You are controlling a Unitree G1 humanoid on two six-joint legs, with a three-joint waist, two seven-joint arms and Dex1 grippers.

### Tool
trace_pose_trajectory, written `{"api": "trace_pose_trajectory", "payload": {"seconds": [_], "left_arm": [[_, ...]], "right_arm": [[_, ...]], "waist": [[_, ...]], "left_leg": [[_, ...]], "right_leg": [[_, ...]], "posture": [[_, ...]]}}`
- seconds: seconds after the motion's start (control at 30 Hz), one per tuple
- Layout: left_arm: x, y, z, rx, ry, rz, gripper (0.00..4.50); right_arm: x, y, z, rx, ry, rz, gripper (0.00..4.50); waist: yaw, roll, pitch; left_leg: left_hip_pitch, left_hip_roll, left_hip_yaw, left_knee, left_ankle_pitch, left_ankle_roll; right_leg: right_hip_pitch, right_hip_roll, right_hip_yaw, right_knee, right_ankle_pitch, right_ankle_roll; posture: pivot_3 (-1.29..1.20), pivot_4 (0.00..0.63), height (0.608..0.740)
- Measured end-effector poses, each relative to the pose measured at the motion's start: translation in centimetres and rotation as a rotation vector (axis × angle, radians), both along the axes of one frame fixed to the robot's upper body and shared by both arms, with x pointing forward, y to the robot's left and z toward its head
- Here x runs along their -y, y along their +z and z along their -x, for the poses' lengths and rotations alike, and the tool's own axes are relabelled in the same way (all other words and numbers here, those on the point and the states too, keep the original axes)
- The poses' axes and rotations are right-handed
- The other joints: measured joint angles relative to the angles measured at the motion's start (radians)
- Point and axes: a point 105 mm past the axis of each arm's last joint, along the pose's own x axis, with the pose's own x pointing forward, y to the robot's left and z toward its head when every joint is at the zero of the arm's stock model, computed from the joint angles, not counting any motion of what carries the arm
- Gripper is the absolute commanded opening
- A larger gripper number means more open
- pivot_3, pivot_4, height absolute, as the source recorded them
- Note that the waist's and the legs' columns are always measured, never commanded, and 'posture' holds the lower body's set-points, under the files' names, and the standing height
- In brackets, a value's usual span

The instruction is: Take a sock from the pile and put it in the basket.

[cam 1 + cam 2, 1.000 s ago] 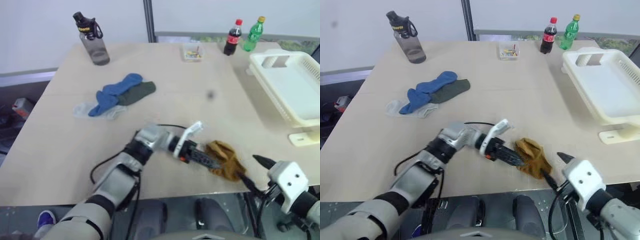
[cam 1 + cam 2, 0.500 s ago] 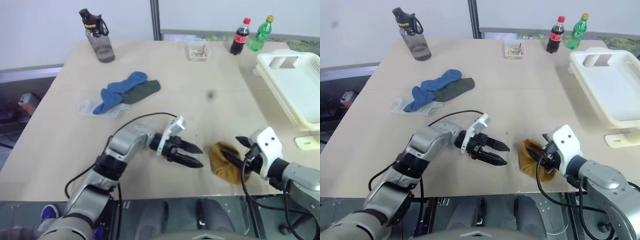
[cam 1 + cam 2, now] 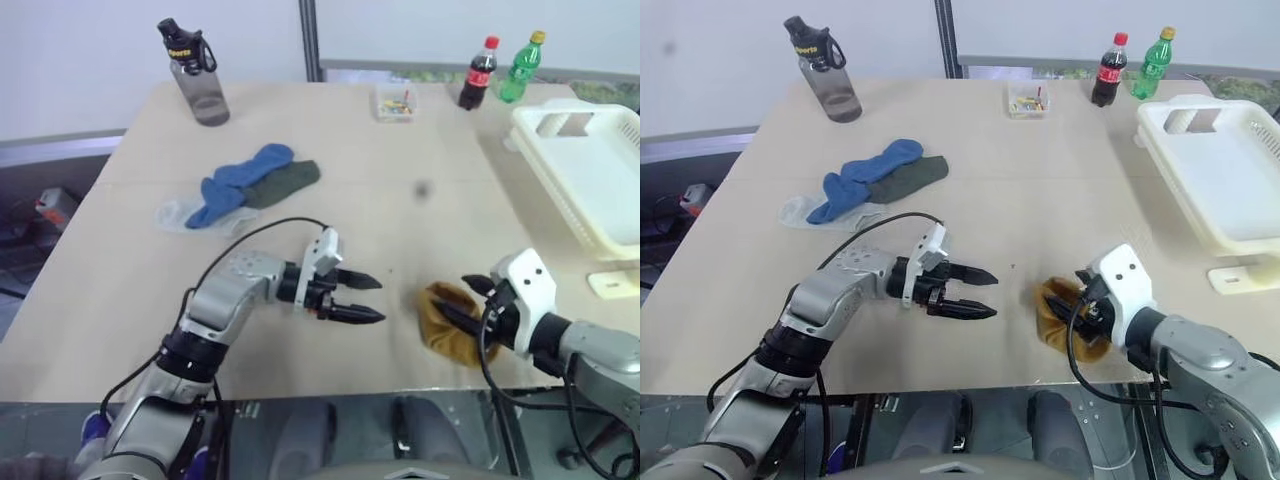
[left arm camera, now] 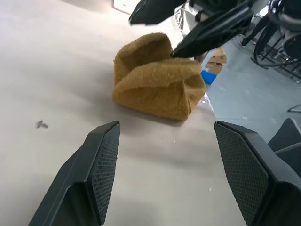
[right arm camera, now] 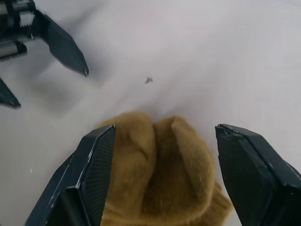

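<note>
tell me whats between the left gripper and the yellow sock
Bare tabletop, apart from one tiny speck. The left wrist view shows it: the open left gripper faces the yellow sock across that stretch.

Far left on the table (image 3: pixel 420 230) stood a dark grey water bottle (image 3: pixel 191 73). At the far edge sat a small clear box (image 3: pixel 394 101) of colourful bits, and right of it a cola bottle (image 3: pixel 475 74) beside a green bottle (image 3: pixel 520 67).
</note>
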Motion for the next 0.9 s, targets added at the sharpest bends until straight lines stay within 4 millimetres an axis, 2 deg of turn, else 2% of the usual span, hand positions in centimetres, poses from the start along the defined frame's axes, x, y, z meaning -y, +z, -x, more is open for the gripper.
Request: {"api": "trace_pose_trajectory", "payload": {"seconds": [0.13, 0.27, 0.8, 0.9], "left_arm": [[-0.3, -0.3, -0.1, 0.032, 0.006, 0.000, 3.42], [-0.4, -0.4, -0.1, 0.046, 0.007, 0.000, 3.42], [-1.7, -0.5, -0.4, 0.062, 0.035, -0.050, 3.42], [-1.5, -1.1, 0.4, -0.020, 0.003, -0.109, 3.42]], "right_arm": [[-0.5, -0.4, 0.4, 0.022, 0.036, 0.093, 3.48], [-1.0, -0.6, 0.4, 0.029, 0.059, 0.105, 4.47], [-1.3, -0.6, 1.2, 0.068, 0.124, 0.199, 4.47], [-1.2, -0.4, 1.0, 0.087, 0.110, 0.204, 4.47]], "waist": [[0.000, 0.000, 0.000], [0.000, 0.000, 0.000], [-0.001, 0.000, 0.000], [0.002, 0.000, 0.000]], "left_leg": [[0.000, 0.000, 0.000, 0.000, 0.000, 0.000], [0.000, 0.000, 0.000, 0.000, 0.000, 0.000], [0.000, 0.000, 0.000, 0.000, 0.000, 0.000], [0.000, 0.000, 0.000, 0.000, 0.000, 0.000]], "right_leg": [[0.000, 0.000, 0.000, 0.000, 0.000, 0.000], [0.000, 0.000, 0.000, 0.000, 0.000, 0.000], [0.000, 0.000, 0.000, 0.000, 0.000, 0.000], [0.000, 0.000, 0.000, 0.000, 0.000, 0.000]], "posture": [[0.00, 0.150, 0.740], [0.00, 0.150, 0.740], [0.00, 0.150, 0.740], [0.00, 0.150, 0.740]]}}
